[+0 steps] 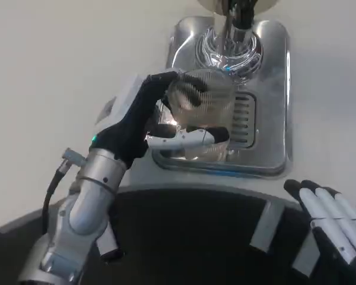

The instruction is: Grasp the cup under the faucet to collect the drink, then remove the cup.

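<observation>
- The left hand (143,113) wraps its black and white fingers around the clear ribbed glass cup (200,113), gripping it from the cup's left side.
- The cup is held over the shiny steel drip tray (273,124), directly below the chrome faucet base (232,50) just beyond the hand.
- A slotted grate (243,122) lies to the cup's right.
- No writing is legible anywhere.
- The right hand (329,222) rests low and well apart, fingers straight and spread, holding nothing.
- A white table (53,65) stretches open left of the holding hand; a dark curved edge (190,219) lies nearer the robot.
</observation>
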`<state>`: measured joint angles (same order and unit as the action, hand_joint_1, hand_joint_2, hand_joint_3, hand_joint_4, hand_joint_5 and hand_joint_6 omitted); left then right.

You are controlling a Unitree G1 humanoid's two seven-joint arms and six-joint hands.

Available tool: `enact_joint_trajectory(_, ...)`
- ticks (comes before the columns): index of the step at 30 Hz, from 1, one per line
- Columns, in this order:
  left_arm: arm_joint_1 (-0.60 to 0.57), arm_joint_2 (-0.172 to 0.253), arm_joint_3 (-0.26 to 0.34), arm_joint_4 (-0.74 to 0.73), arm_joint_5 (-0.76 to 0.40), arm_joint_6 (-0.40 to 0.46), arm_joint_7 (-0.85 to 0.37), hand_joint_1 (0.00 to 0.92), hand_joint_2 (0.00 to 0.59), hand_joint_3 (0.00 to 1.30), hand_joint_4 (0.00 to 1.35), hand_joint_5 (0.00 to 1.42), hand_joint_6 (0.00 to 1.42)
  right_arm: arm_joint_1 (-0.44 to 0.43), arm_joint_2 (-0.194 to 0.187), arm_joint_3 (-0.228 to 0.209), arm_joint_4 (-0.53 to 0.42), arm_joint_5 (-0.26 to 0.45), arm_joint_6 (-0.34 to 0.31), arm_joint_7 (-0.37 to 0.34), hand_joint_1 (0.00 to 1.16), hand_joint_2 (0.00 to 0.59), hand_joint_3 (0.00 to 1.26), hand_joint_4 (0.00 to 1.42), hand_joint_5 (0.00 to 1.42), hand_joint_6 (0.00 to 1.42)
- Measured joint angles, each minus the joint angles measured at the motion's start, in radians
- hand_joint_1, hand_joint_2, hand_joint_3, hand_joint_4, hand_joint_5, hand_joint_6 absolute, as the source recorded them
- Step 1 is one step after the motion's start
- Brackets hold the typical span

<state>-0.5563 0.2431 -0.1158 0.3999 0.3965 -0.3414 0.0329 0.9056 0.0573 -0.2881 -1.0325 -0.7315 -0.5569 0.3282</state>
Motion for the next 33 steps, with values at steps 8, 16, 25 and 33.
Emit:
enact_joint_trajectory(8, -0.076, -0.022, -0.022, 0.123, 0.008, -0.034, 0.047, 0.779, 0.069, 1.06, 1.25, 1.35, 1.42, -0.017, 0.012, 0.006, 0.0, -0.008, 0.014, 0.001, 0.68, 0.28, 0.01, 0.0, 0.04, 0.17)
enact_joint_trajectory(16, -0.19, -0.029, -0.039, 0.279, 0.03, -0.055, 0.106, 0.779, 0.071, 1.06, 1.22, 1.35, 1.42, -0.015, 0.015, 0.015, 0.0, -0.008, 0.013, 0.003, 0.69, 0.271, 0.02, 0.0, 0.06, 0.18)
enact_joint_trajectory(25, -0.238, -0.047, -0.061, 0.348, 0.043, -0.061, 0.157, 0.77, 0.069, 1.06, 1.19, 1.34, 1.42, -0.013, 0.018, 0.021, 0.0, -0.008, 0.003, 0.003, 0.7, 0.276, 0.02, 0.0, 0.06, 0.19)
enact_joint_trajectory(33, -0.269, -0.056, -0.067, 0.396, 0.043, -0.065, 0.179, 0.692, 0.078, 0.9, 1.07, 1.26, 1.42, -0.017, 0.019, 0.023, 0.0, -0.01, 0.023, 0.003, 0.69, 0.28, 0.01, 0.0, 0.06, 0.21)
